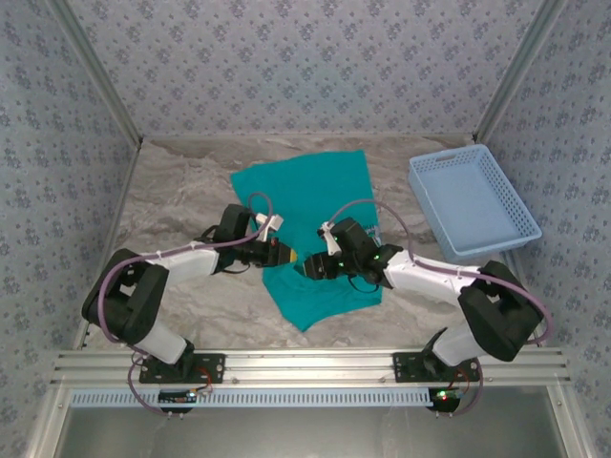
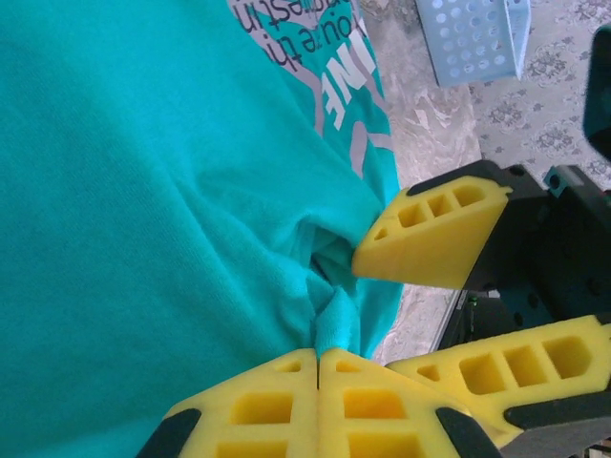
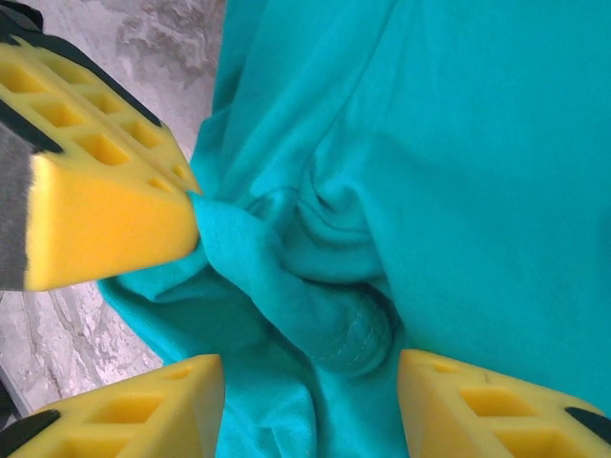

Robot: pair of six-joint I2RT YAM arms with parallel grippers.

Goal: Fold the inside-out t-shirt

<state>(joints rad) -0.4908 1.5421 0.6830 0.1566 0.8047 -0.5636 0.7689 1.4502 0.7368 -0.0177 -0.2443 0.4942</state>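
The inside-out t-shirt point(image 1: 304, 186) is teal and lies on the marbled table, its near part bunched between the two arms. My left gripper point(image 1: 289, 255) is shut on a small pinch of the t-shirt point(image 2: 143, 191), which pokes out just above the closed left gripper point(image 2: 318, 358). Grey printed lettering point(image 2: 339, 86) shows on the cloth further out. My right gripper point(image 1: 307, 268) hovers right beside it, open. In the right wrist view a rolled fold of the t-shirt point(image 3: 353, 324) with a stitched hem lies between the spread jaws of the right gripper point(image 3: 310, 386), touching neither.
A light blue mesh basket point(image 1: 473, 200) stands at the right of the table; its corner also appears as the basket point(image 2: 473, 38) in the left wrist view. Patterned walls close off the back and sides. A metal rail point(image 1: 305, 367) runs along the near edge.
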